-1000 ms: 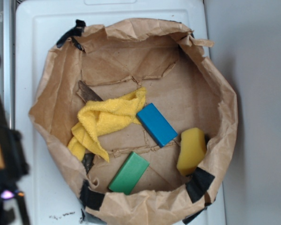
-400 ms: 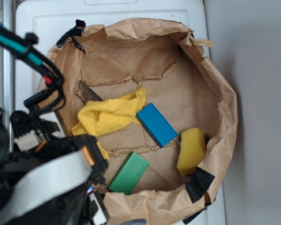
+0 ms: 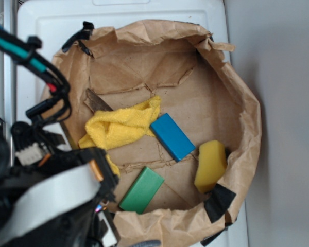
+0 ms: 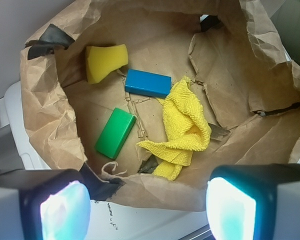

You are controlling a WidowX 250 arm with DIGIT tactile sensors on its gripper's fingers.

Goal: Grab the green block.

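Observation:
The green block lies flat on the floor of a rolled-down brown paper bag, near its front wall. In the exterior view the green block sits at the bag's lower middle, just right of my arm. My gripper is open, its two fingers wide apart with nothing between them. It hangs above the bag's near rim and the white surface, short of the block and not touching it.
A blue block, a yellow sponge and a crumpled yellow cloth share the bag floor. The blue block lies just beyond the green one. The bag's crumpled walls ring everything on a white surface.
Since a second ago my arm has swung in over the bag's lower-left rim, covering part of the cloth. Nothing has moved in the last half second.

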